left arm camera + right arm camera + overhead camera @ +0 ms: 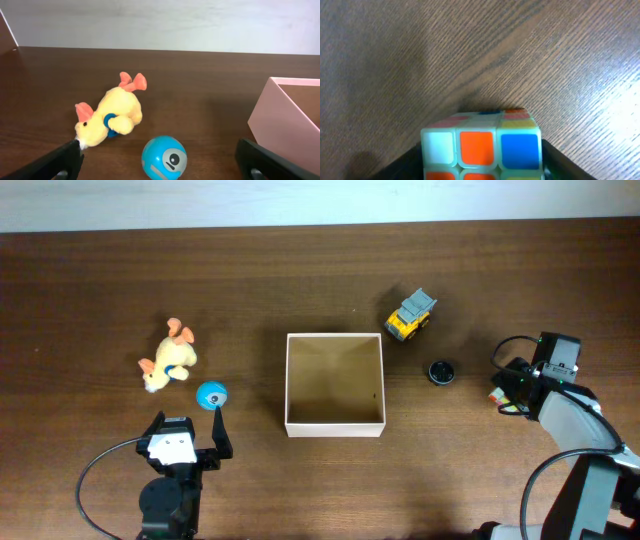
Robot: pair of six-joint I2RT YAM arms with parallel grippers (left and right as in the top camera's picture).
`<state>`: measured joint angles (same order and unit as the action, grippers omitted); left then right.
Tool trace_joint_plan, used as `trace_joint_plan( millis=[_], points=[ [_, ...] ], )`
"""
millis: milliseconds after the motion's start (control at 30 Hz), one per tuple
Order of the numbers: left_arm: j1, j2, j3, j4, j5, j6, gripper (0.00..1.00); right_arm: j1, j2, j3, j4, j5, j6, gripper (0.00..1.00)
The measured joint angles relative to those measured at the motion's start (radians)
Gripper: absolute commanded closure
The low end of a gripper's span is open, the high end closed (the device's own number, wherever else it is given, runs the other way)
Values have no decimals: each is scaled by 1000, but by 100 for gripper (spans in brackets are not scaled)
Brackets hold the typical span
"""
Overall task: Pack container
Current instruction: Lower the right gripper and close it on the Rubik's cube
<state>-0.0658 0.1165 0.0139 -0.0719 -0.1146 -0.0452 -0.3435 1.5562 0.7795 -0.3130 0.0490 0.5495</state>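
A: 1 container (335, 426) on the wooden table (100, 280). How does it look?

B: Square, shallow and open at the top, with a white rim, white outer walls and a tan inside. It sits at the middle of the table and is far larger than any toy around it.

A: What lies around it?

B: To its left are a yellow plush toy (168, 360) and, nearer the container, a blue ball (211, 395). A yellow truck (411, 314) stands off its far right corner, and a small black round object (441, 371) lies near its right wall. None of the 4 touches the container.

A: And the 2 arms?

B: The left gripper (187, 435) is released, fingers spread wide, on the near side of the blue ball. The right gripper (508, 388), well to the right of the container, is closing on a colour cube (482, 150), with a finger at each side.
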Motion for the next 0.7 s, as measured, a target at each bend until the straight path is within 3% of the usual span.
trace_joint_plan(
  millis=[233, 400, 700],
  points=[
    [0, 0, 0, 0, 0, 0, 1, 0, 0, 0, 0, 2, 0, 41],
    [0, 0, 0, 0, 0, 0, 1, 0, 0, 0, 0, 3, 0, 49],
    [0, 0, 0, 0, 0, 0, 1, 0, 0, 0, 0, 3, 0, 49]
  ],
)
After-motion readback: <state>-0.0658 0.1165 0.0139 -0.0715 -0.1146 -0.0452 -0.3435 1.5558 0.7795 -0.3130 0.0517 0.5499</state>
